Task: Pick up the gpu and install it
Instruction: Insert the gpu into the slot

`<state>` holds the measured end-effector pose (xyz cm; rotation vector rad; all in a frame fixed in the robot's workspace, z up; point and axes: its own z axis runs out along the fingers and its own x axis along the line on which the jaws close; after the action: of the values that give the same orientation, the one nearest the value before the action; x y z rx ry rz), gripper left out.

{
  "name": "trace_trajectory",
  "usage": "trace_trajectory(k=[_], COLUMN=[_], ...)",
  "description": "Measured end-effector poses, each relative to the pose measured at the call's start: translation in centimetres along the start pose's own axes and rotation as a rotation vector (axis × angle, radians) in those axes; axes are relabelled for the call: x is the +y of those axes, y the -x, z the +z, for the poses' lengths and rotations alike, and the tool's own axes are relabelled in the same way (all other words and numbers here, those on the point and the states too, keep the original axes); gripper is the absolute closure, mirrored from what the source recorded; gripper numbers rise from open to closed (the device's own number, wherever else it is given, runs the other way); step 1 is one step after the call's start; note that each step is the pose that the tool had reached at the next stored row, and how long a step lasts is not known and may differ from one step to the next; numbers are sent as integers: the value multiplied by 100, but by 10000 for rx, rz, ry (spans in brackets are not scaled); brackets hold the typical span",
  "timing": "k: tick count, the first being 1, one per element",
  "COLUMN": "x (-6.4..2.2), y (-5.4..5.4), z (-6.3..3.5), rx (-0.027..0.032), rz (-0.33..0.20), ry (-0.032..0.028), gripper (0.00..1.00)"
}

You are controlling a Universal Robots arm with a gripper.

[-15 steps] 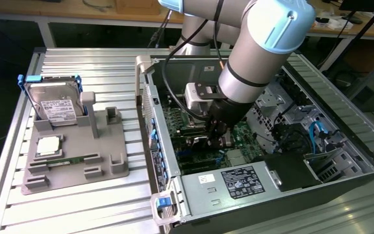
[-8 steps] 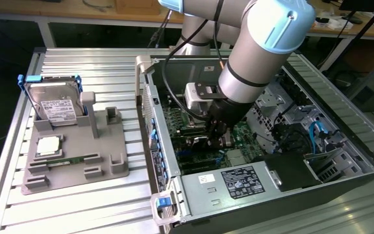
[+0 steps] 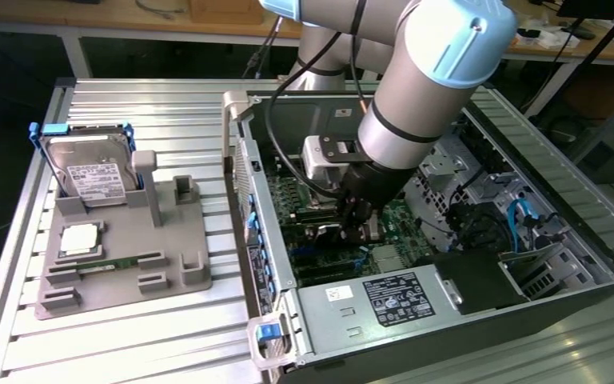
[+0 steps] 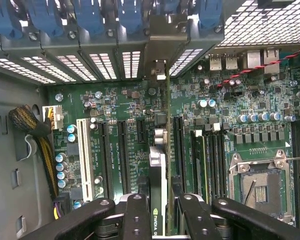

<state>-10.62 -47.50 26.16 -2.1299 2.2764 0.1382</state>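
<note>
A hard drive (image 3: 92,178) sits in a grey fixture (image 3: 179,256), with a memory stick (image 3: 109,266) lying flat.

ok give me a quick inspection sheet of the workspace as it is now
surface: slotted metal table carrying an open computer case
job's things: gpu edge-on above the motherboard slots, bracket toward the case's rear wall; seated or not, cannot tell
clutter: grey fixture with hard drive, processor chip, memory stick
grippers: end effector shut on the gpu, inside the case
cables: black cable along the arm; braided bundle beside the motherboard
surroundings: wooden benches behind the table
</note>
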Motion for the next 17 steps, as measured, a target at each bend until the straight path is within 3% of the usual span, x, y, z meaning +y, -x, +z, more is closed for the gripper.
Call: trace_trajectory(k=[8, 17], x=[1, 17], y=[2, 1], z=[0, 1], rx=[16, 16], rz=[-302, -305], ry=[23, 23], gripper=[73, 73])
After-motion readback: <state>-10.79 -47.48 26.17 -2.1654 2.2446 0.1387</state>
